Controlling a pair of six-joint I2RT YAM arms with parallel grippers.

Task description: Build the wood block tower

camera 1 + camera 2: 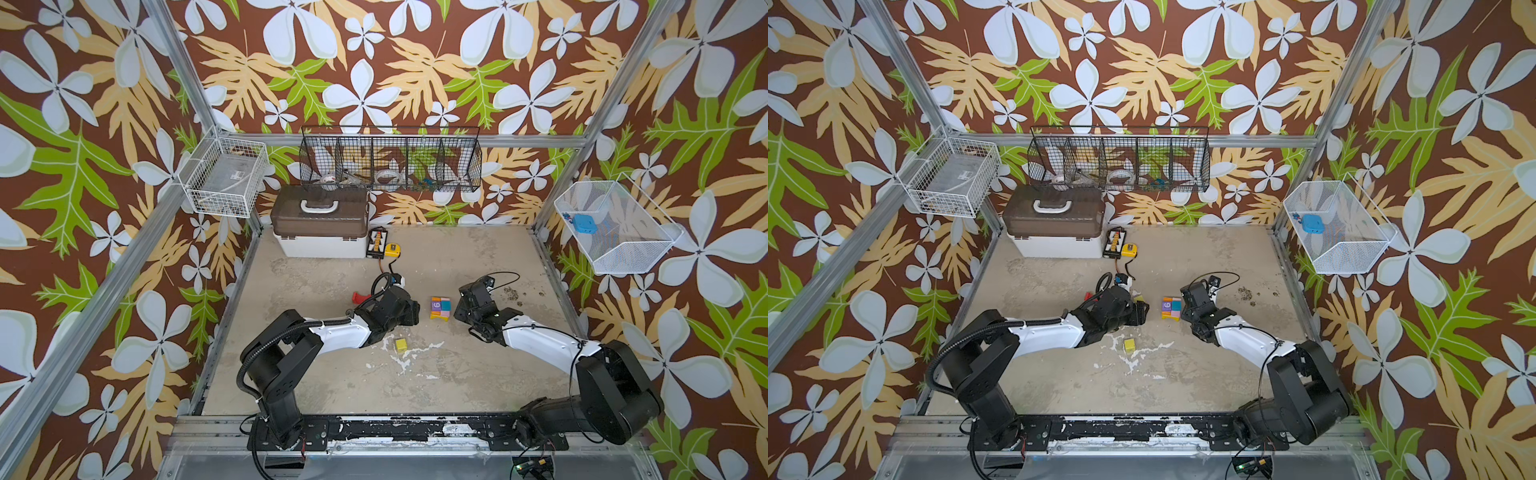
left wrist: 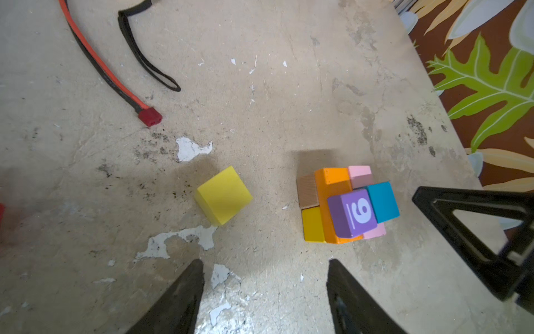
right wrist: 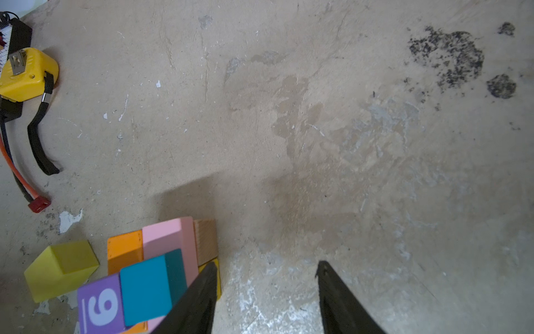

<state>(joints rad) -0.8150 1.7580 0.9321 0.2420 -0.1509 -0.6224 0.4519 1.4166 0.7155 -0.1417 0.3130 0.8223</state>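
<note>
In both top views the tower (image 1: 440, 308) (image 1: 1172, 308) stands as a low, compact cluster of wood blocks near the middle of the beige counter (image 1: 457, 374). It sits between the left end effector (image 1: 414, 312) and the right end effector (image 1: 459, 309). A loose yellow block (image 1: 401, 345) lies apart from it, nearer the arms' bases. The counter is scuffed, with chipped white patches and dark specks. Walls papered in brown with white flowers and green and tan leaves enclose it, and a brown-lidded toolbox (image 1: 320, 226) and a yellow tape measure (image 1: 392, 249) sit at the back. In the left wrist view the left end effector (image 2: 264, 263) has its jaws parted and empty over bare counter, with the yellow block and the tower ahead of it. The purple block (image 2: 354, 214) on top bears a white underlined "9", the one readable mark, and touches a teal block (image 2: 383, 201). In the right wrist view the right end effector (image 3: 267, 264) is likewise parted and grips nothing, one finger (image 3: 202, 289) just beside the tower's edge.
</note>
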